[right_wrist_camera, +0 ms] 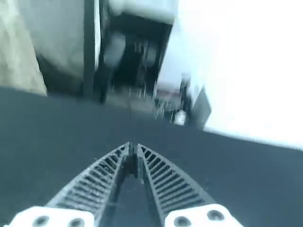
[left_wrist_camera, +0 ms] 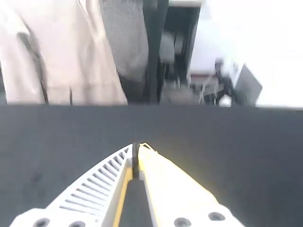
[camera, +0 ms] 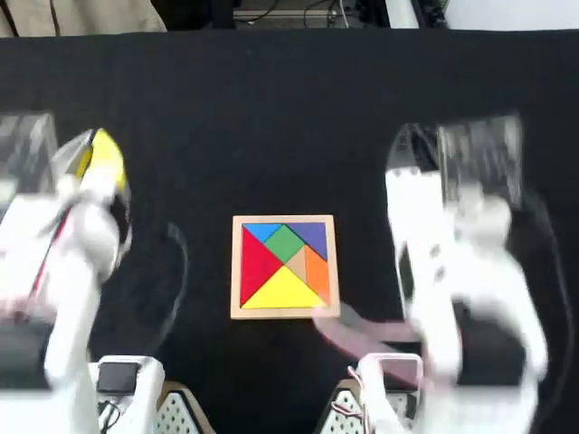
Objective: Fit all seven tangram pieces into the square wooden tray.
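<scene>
So the tray [camera: 236, 271] sits flat, pretty much dead centre on the black table [camera: 199, 117], and all seven pieces look like they're in it, packed edge to edge. Along the far edge there's a blue triangle [camera: 261, 232] in one corner, a green piece [camera: 285, 243] in the middle and a purple piece [camera: 313, 237] in the other corner. The red triangle [camera: 257, 268] fills the side toward the left arm [camera: 77, 271]. The yellow triangle [camera: 285, 289] runs along the near edge, and the orange piece [camera: 317, 269] sits on the side toward the right arm [camera: 434, 271]. A little tan triangle [camera: 297, 262] is tucked in between green, orange and yellow. The tray lies between the two arms, and both are well apart from it. The left gripper [left_wrist_camera: 136, 149] is off to the left of the tray over bare table. Its white ribbed finger [left_wrist_camera: 102, 177] and yellow finger [left_wrist_camera: 173, 187] are pressed together at the tips, holding nothing. The right gripper [right_wrist_camera: 133, 149] is off on the other side, also over bare table, and its two black ribbed fingers [right_wrist_camera: 92, 184] meet at the tips too, closed on nothing.
</scene>
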Controlling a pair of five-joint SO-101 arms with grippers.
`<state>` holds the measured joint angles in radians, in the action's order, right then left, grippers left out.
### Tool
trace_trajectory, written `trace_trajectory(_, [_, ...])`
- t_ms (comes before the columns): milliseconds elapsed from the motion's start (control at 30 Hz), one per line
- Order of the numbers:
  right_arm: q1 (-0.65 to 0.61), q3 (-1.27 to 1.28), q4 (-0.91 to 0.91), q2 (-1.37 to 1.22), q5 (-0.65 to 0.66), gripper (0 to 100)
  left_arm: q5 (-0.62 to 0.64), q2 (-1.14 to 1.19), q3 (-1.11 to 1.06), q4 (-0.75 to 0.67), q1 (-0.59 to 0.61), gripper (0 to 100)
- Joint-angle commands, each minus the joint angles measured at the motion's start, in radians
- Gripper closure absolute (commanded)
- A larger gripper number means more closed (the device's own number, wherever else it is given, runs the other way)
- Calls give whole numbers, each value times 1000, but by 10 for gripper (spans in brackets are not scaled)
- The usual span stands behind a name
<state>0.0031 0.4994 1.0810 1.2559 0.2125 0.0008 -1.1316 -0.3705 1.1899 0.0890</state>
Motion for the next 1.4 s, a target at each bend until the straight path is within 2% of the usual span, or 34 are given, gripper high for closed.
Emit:
trace_trajectory(0, [-20, 147, -18, 216, -11, 987, -109, -247, -168, -35, -8, 970])
trace_trajectory(100, [-15, 383, -166, 337, -11, 987, -187, -405, -541, -269, -7, 970])
trace_trajectory(233, [9, 693, -440, 417, -9, 987, -166, -569, -980, -635, 97, 966])
trace_trajectory(333, [61, 857, -701, 424, -11, 987, -161, -606, -1184, -844, 119, 951])
trace_trajectory(467, [83, 1007, -968, 427, -11, 987, -163, -611, -1326, -982, 105, 935])
trace_trajectory(533, [83, 1067, -994, 435, -11, 987, -158, -606, -1334, -948, 107, 936])
trace_trajectory(667, [126, 1202, -977, 423, -18, 987, -157, -615, -1333, -735, 120, 936])
trace_trajectory(867, [239, 1175, -591, 501, -20, 987, -163, -615, -1333, -468, 124, 931])
trace_trajectory(1000, [238, 1144, -198, 624, -20, 987, -157, -617, -1328, -308, 137, 935])
trace_trajectory(1133, [196, 1021, 167, 605, -20, 987, -155, -617, -1291, -180, 194, 934])
trace_trajectory(1200, [166, 966, 354, 611, -20, 987, -146, -617, -1256, -72, 202, 935])
trace_trajectory(1267, [157, 970, 342, 608, -54, 987, -141, -617, -1225, 78, 196, 935])
trace_trajectory(1367, [166, 986, 330, 611, -126, 987, -135, -615, -1259, 80, 203, 935])
